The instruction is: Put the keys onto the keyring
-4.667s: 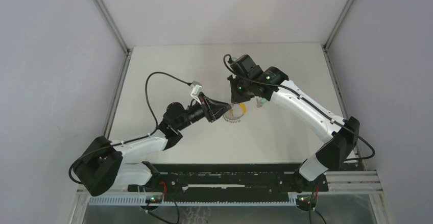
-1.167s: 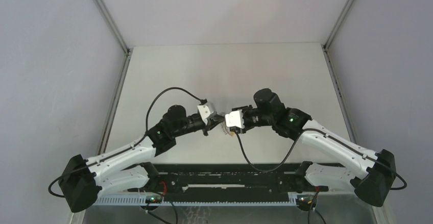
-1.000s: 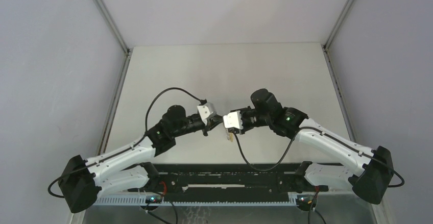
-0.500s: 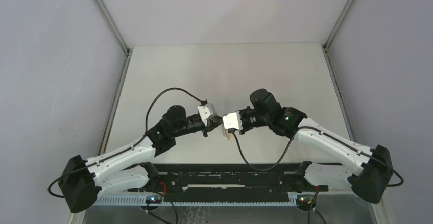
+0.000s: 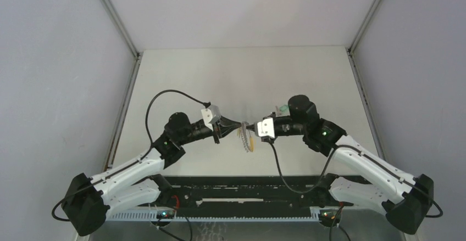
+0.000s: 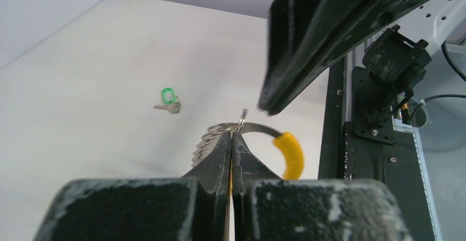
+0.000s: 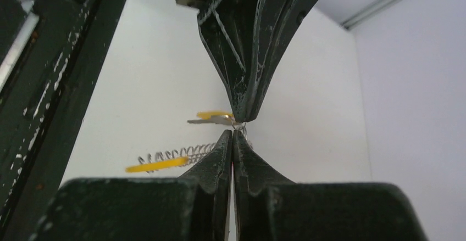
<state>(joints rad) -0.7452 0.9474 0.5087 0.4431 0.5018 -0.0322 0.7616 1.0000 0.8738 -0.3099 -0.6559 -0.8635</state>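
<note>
**A:** How will the keyring [image 5: 247, 140] handle?

**B:** Light, stiff and slippery, I'd judge. I'd pinch bare metal, not the yellow part. It hangs above the surface [image 5: 187, 82], and my left fingers [image 6: 217, 158] are clamped tight on its rim.

**A:** And the right?

**B:** My right fingers [image 7: 220, 153] are fully closed, tip to tip with the left. I can't tell whether they pinch the orange key [image 7: 213, 116]. The green key [image 6: 168, 99] lies at two o'clock. The arms reach in from eight and four o'clock.
</note>
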